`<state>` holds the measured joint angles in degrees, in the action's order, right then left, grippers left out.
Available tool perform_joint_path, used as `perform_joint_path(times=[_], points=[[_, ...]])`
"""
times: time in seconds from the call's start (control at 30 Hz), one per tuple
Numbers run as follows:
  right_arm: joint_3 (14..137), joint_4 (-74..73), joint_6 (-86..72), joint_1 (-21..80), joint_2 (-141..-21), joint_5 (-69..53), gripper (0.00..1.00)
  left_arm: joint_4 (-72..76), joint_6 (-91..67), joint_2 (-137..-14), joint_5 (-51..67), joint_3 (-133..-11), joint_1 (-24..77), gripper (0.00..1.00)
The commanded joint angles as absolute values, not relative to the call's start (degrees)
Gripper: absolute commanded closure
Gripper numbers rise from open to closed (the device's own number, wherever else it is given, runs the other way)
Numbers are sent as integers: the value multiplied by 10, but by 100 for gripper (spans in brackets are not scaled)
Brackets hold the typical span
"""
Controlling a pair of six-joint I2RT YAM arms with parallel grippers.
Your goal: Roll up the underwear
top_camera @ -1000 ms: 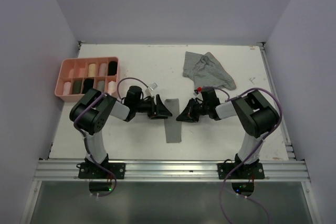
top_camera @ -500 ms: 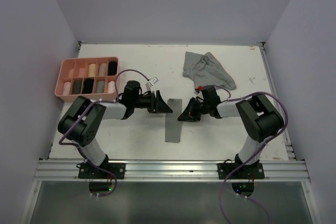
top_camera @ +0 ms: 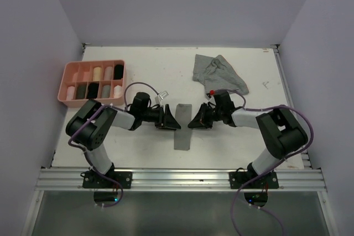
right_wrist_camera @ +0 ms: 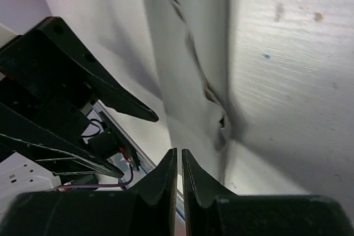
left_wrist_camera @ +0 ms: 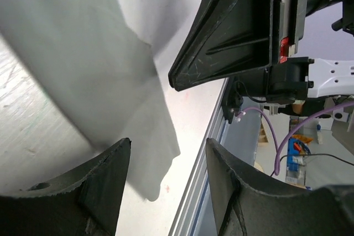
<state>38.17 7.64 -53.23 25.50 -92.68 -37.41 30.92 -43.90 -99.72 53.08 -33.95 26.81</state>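
Closest to the rail, the dark grey folded strip of underwear (top_camera: 183,134) lies flat on the white table (top_camera: 144,75). It's pretty much where it was a second ago, with no roll started anywhere.

What's changed is the arms. The left gripper (left_wrist_camera: 167,141) shifted slightly toward the far end of the strip half a second back. Now it's come down again beside the strip's left edge, jaws spread, with cloth showing under the gap. The right gripper (right_wrist_camera: 178,152) has barely budged at the strip's right edge. Its jaws are pressed together and I can't see anything between them, though its elbow has drifted out to the right.

My read is they're still lining up for the first tuck.

Further back, the grey striped crumpled underwear (top_camera: 218,73) sits untouched. Far left, the pink plastic compartment tray (top_camera: 95,63) already holds small rolled bundles.
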Motion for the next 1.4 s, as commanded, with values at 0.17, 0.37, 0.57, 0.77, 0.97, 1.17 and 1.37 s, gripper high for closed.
perform_joint_path(times=[0.17, 0.37, 0.57, 0.77, 0.97, 1.17, 1.37], points=[[360, 88, -512, 261, -1014, -362, 90, 251, -396, -1055, 493, -376, 272, 43], [395, 25, -472, 261, -992, -342, 92, 259, -388, -1035, 509, -381, 270, 44], [454, -58, -448, 263, -932, -338, 91, 286, -373, -963, 559, -385, 271, 44], [426, -35, -502, 286, -889, -351, 91, 279, -368, -931, 566, -348, 281, 45], [379, 53, -555, 335, -924, -354, 91, 302, -381, -966, 559, -323, 296, 50], [370, 69, -527, 337, -990, -340, 91, 256, -362, -1013, 523, -337, 296, 55], [411, 27, -487, 337, -994, -345, 91, 266, -351, -974, 562, -366, 297, 53]])
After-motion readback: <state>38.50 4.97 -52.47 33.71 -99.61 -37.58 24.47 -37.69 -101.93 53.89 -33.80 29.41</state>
